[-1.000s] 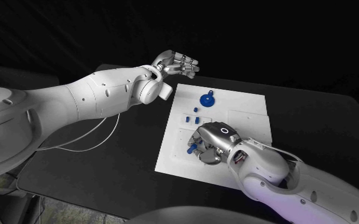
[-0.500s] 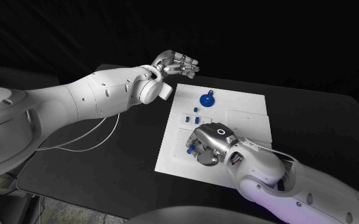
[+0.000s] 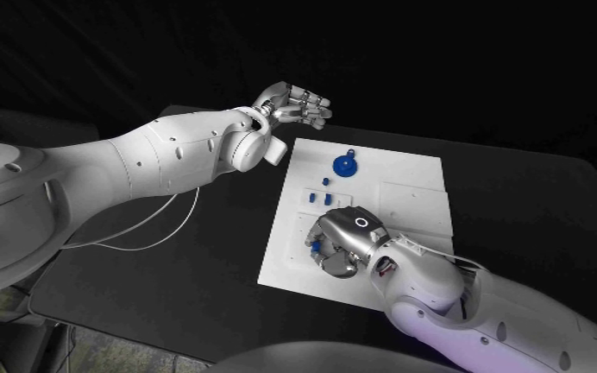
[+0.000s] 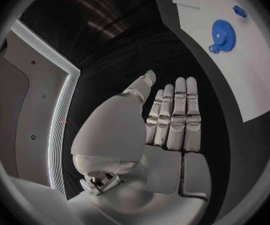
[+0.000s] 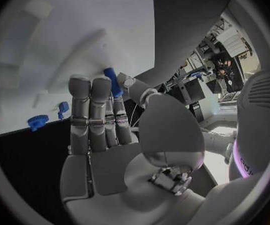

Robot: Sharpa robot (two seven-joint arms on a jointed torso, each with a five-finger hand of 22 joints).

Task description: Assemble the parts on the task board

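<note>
The white task board (image 3: 411, 192) lies in the middle of the black table. On it a blue gear (image 3: 345, 166) sits near the far edge, with small blue parts (image 3: 326, 199) just below it. My right hand (image 3: 343, 242) is low over the board's near left part. It pinches a small blue peg (image 5: 112, 80) between the thumb and a finger; the peg (image 3: 318, 243) shows at its fingertips. My left hand (image 3: 296, 105) hangs raised beyond the board's far left corner, fingers nearly straight and together, holding nothing. The gear (image 4: 224, 33) also appears past the left hand (image 4: 172, 120).
The black table (image 3: 186, 243) stretches to the left of the board, where a thin white cable (image 3: 137, 239) loops under my left arm. The board's right half (image 3: 417, 205) carries shallow white recesses.
My right hand has crept a little left and toward the near side over the board with the peg. The left hand has not moved.
</note>
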